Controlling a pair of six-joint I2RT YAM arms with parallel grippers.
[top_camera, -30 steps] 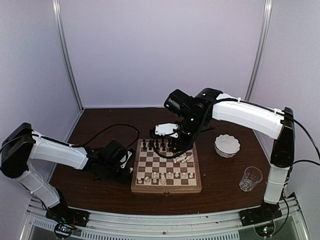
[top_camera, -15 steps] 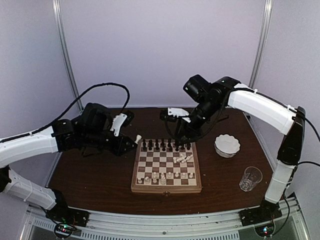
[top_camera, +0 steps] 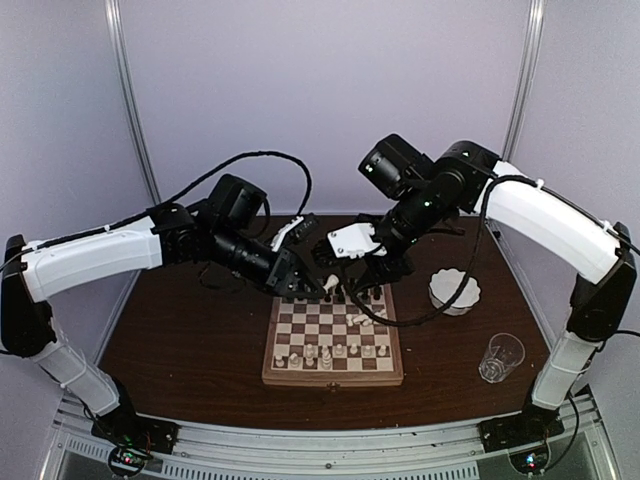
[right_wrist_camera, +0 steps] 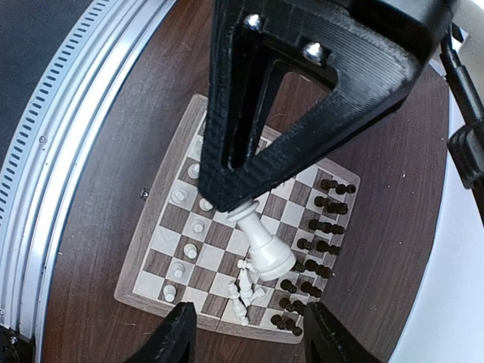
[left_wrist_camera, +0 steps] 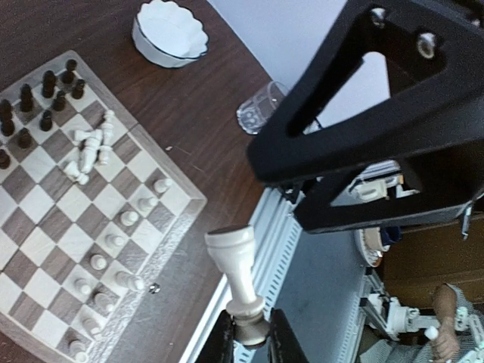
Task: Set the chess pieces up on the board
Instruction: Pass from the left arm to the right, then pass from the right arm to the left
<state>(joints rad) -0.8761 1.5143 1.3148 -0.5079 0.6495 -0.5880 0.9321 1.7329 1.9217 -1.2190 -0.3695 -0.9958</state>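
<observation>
One white piece point(left_wrist_camera: 238, 276) is sitting pinched at its head in the left fingers point(left_wrist_camera: 278, 344), hanging in the air above the board point(top_camera: 332, 379). Its long axis is pointing base-first toward the right fingers point(right_wrist_camera: 172, 340), which are standing spread wide, near it, apparently not touching.

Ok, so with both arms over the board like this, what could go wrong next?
1. The left gripper and the open right gripper sit very close above the board; they could collide.
2. The white piece is pinched only at one end, so it might tilt or slip.
3. A drop could knock the dark pieces or the fallen white pieces nearby.
</observation>
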